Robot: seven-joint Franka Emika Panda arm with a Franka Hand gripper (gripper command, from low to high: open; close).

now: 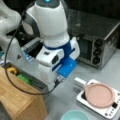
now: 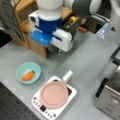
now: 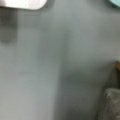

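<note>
My gripper (image 1: 51,84) hangs below the white and blue wrist mount (image 1: 65,65), high over the grey table (image 1: 67,95) and close beside the wooden stand (image 1: 20,100). Its fingers do not show in the wrist view, which looks down on bare table (image 3: 50,65). In a front view the mount (image 2: 53,35) hides the gripper. Nothing shows in its grasp. Nearest things are a teal bowl (image 2: 28,72) holding a carrot (image 2: 28,75) and a pink pan (image 2: 53,94) on a white cooker (image 2: 71,96). The pan (image 1: 99,95) and bowl (image 1: 75,115) show in both front views.
A toaster oven (image 1: 100,42) stands behind the cooker. A grey bin on the wooden stand holds a yellow item (image 1: 12,71) and a green one (image 1: 24,78). The wrist view catches the cooker's corner (image 3: 22,3), the bowl's rim (image 3: 115,2) and a dark grey object (image 3: 110,105).
</note>
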